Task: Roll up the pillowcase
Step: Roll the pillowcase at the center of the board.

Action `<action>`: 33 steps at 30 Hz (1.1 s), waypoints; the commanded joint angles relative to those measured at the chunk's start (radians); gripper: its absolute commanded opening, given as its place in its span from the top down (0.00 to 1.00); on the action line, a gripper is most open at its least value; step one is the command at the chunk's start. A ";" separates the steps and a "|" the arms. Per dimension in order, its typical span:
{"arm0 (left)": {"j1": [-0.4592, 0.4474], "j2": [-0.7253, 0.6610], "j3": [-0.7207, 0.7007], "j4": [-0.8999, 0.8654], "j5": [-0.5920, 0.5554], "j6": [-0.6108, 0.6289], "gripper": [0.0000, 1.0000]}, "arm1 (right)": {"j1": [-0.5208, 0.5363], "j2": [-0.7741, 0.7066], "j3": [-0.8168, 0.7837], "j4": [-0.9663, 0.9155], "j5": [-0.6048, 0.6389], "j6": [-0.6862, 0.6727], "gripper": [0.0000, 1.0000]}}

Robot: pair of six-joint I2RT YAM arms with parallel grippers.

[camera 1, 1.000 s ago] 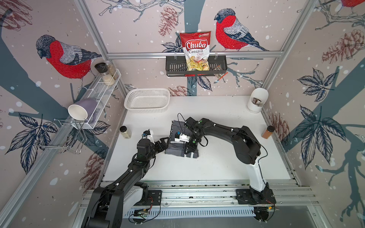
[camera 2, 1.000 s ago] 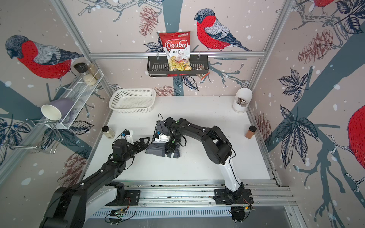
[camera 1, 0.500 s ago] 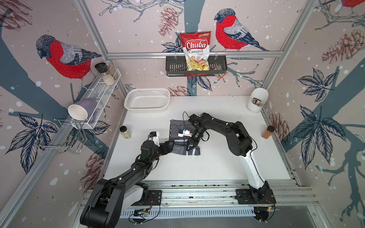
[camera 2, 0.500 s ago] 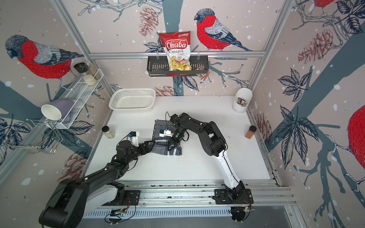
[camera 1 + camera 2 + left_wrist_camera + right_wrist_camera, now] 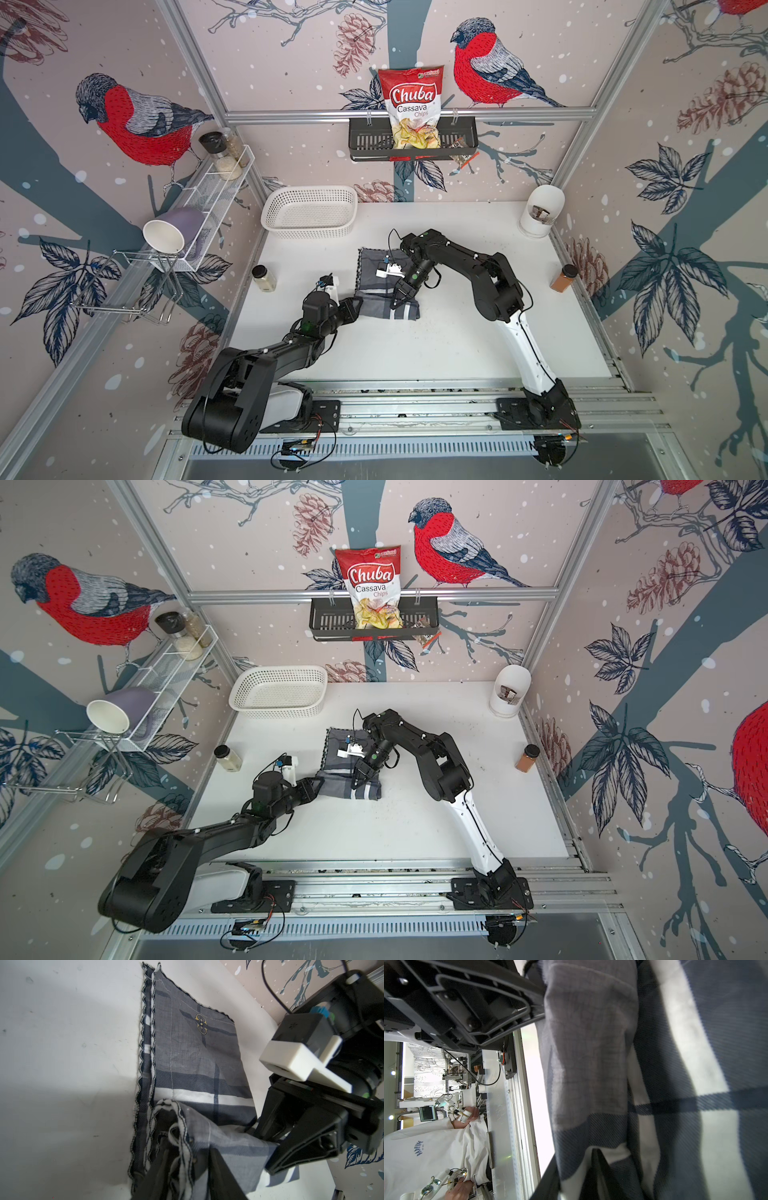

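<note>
The pillowcase [image 5: 376, 272] [image 5: 338, 756] is grey plaid cloth lying mid-table, its near end folded over into a thick roll. My left gripper [image 5: 358, 306] [image 5: 319, 782] is at the roll's left end. In the left wrist view this gripper [image 5: 188, 1148] is closing on the bunched, wavy-edged cloth [image 5: 197, 1053]. My right gripper [image 5: 397, 300] [image 5: 358, 780] points down onto the roll near its middle. Seen in the right wrist view, the right gripper [image 5: 575, 1159] has its jaws parted, with a fold of the pillowcase [image 5: 591, 1064] lying between and over them.
A white perforated basket [image 5: 309, 212] stands behind the cloth. A spice jar [image 5: 264, 278] is at the left and a brown jar [image 5: 562, 279] at the right. A white canister [image 5: 540, 216] sits in the back right corner. A wire shelf [image 5: 208, 199] lines the left wall.
My left gripper has moved in to the roll's left end and is closing on it. The right gripper's jaws, shut on the cloth before, have parted.
</note>
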 commanded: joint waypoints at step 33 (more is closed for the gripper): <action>0.000 0.136 0.151 -0.147 -0.042 0.008 0.73 | 0.568 -0.455 -1.094 1.601 1.597 -0.226 0.08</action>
